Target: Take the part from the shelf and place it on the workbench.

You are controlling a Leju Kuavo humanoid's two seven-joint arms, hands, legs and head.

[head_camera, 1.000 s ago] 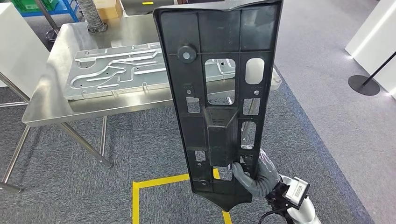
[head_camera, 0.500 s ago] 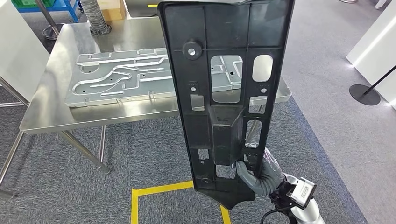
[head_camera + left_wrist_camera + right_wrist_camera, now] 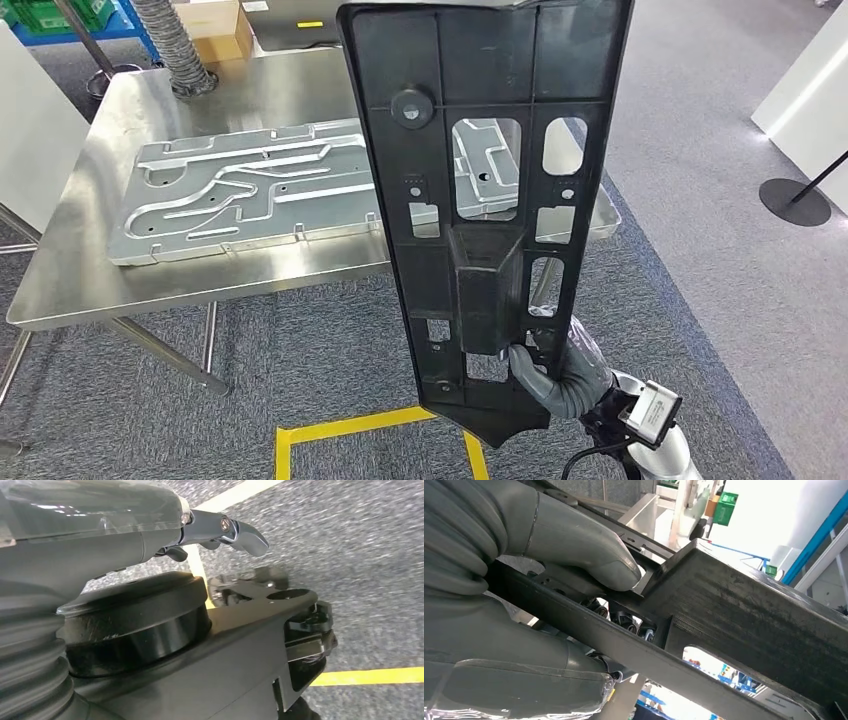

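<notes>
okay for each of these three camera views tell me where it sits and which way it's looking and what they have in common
Head view: high on the body, facing forward and down at the workbench; the right hand grips the black part upright.
Left wrist view: behind the left hand, facing grey floor with yellow tape.
Right wrist view: behind the right hand, along the part.
Shared: head and right wrist views both show that grip.

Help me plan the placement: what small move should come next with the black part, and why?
Probably keep carrying it forward toward the steel table. The right hand grips the black part near its lower end, upright, above carpet and yellow tape, short of the table, where a metal plate already lies.
</notes>
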